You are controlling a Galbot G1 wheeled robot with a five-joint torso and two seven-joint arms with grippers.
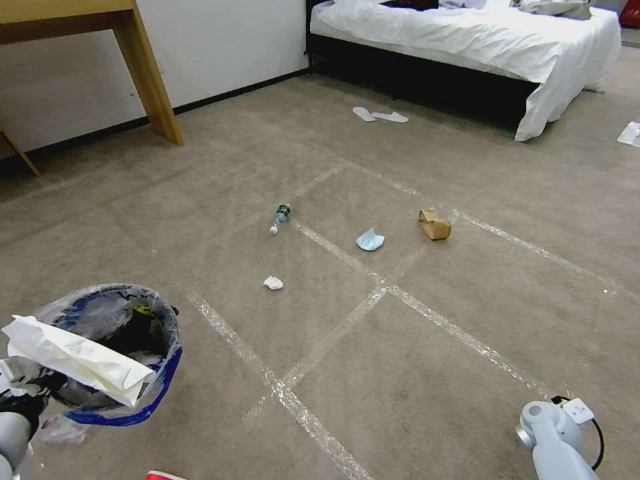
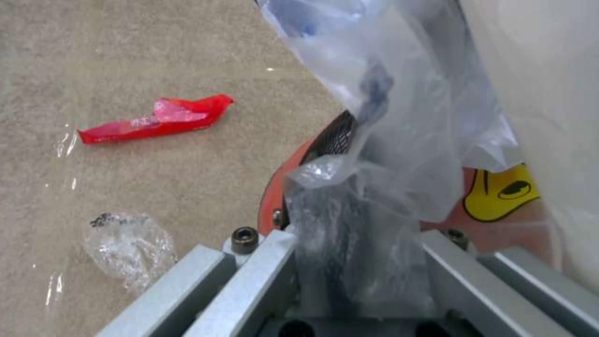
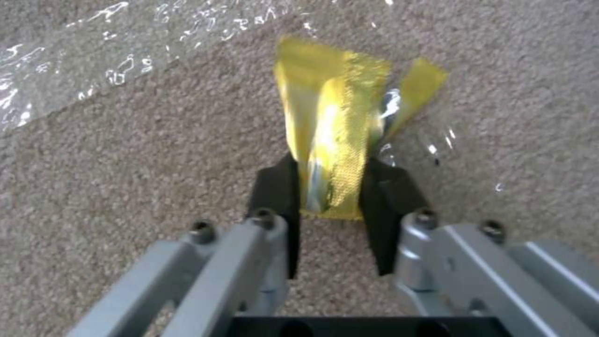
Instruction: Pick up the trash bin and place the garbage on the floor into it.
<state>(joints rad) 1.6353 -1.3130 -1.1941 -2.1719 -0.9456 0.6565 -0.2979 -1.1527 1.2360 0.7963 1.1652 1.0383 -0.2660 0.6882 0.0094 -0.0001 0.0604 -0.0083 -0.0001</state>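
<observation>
Head view showed the floor point(image 1: 413, 373), beige carpet crossed by clear tape lines, with the trash bin point(image 1: 143, 373) raised at the robot's left, its clear blue-edged liner open and a large white sheet of paper point(image 1: 73, 360) lying across the mouth. Four pieces of garbage lay well apart further out on the carpet: a brown paper bag point(image 1: 434, 225), a blue mask point(image 1: 370, 240), a small green-labelled bottle point(image 1: 280, 218) and a crumpled tissue point(image 1: 273, 283).

The left gripper point(image 2: 359, 262) was closed on the trash bin's rim and liner, red wall showing beside it. A red wrapper point(image 2: 156, 119) and a scrap of clear plastic point(image 2: 128, 248) lay on the carpet below it. The right gripper point(image 3: 331, 206) was still closing on a yellow packet point(image 3: 337, 140), black pads on either side of its lower end, carpet directly behind.

Judgement on the step in hand: the yellow packet is thin and limp and should be carried once the grip has closed, released only once fully over the bin's mouth. The white paper covers part of the opening, so the free side is the better target.

Limits of inspection: in the head view the right arm was cut off at the lower edge, so the packet's height above the floor could not be established. The bin's contents under the paper were obscured. The liner hid the left fingers' contact with the rim.
</observation>
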